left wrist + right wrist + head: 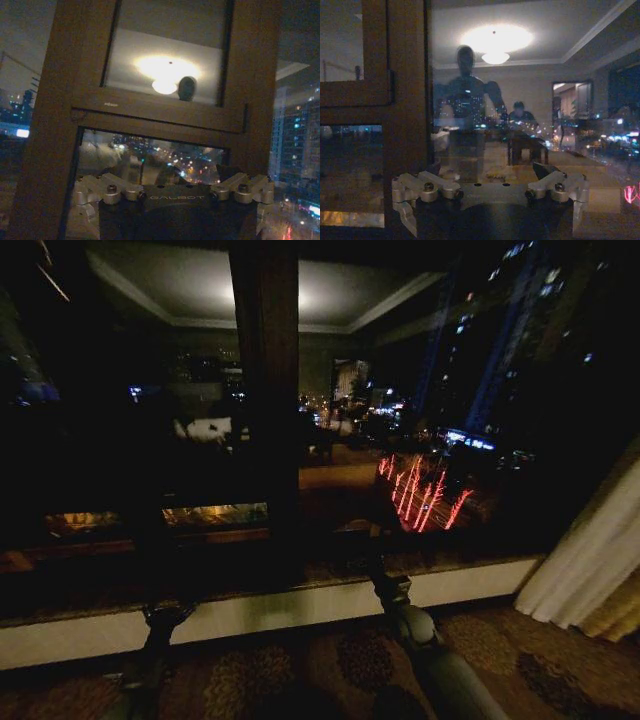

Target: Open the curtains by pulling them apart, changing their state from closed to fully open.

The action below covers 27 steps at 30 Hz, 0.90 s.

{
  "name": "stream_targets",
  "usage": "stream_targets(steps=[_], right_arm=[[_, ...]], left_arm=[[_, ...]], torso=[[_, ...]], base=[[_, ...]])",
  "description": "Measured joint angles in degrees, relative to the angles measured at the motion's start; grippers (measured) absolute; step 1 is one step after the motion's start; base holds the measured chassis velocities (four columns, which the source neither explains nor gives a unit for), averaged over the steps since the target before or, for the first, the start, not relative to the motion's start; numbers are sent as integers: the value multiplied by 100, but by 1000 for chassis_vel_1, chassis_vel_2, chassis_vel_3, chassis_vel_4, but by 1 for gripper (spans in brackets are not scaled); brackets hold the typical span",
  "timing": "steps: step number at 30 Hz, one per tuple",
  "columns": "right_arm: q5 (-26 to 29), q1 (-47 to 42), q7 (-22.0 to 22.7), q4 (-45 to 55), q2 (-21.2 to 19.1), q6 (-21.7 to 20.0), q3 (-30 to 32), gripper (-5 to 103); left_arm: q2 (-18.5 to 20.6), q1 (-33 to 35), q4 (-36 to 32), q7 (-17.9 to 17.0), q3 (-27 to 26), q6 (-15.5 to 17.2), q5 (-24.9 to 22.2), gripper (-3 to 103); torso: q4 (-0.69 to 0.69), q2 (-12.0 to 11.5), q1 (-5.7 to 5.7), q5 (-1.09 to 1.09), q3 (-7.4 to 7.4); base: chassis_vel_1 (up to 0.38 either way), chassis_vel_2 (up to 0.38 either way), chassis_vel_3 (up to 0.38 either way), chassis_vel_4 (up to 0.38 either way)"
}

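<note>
The window stands bare: in the head view one sheer curtain panel (pixel 585 565) is bunched at the far right, well out to the right of the right hand (pixel 368 562), with a strip of golden drape (pixel 620 612) just below it. No panel shows on the left. Judged from this, the curtains look already drawn apart.

The left hand (pixel 166 612) hovers low before the sill (pixel 250 612); the right hand reaches up near the glass, right of the dark wooden window post (pixel 265 410). Both wrist views show each hand spread wide and holding nothing.

The risk I see: the right hand sits very near the pane, so a forward push could knock the glass or the frame. Reflections of the ceiling lamp (pixel 495 41) and the room confuse depth here, which could cause such a misjudgement. Reaching for the bunched panel might also snag the drape.

Below lies patterned carpet (pixel 300 670); outside, city lights at night.
</note>
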Motion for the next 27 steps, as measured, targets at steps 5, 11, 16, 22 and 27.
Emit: stream_targets(steps=[5, 11, 16, 22, 27], right_arm=[[0, 0, 0, 0, 0, 0, 0, 100], [0, 0, 0, 0, -1, 0, 1, 100], [0, 0, 0, 0, -1, 0, 1, 100], [0, 0, 0, 0, 1, 0, -1, 100], [0, 0, 0, 1, 1, 0, 0, 100]], left_arm=[[0, 1, 0, 0, 1, 0, 0, 100], [-1, 2, 0, 0, 1, 0, 0, 100], [-1, 1, 0, 1, 2, 0, 0, 100], [0, 1, 1, 0, 1, 0, 0, 100], [0, 1, 1, 0, -2, 0, 0, 100]], torso=[[-1, 0, -1, 1, 0], [-1, 2, -5, 1, -2], [-1, 1, -3, 1, -1], [1, 0, -1, -2, 0], [1, 2, -4, 0, -2]], base=[[25, -330, -21, 348], [112, -418, -138, 393], [282, -348, -291, 350], [353, -314, -368, 354], [363, -331, -382, 329]])
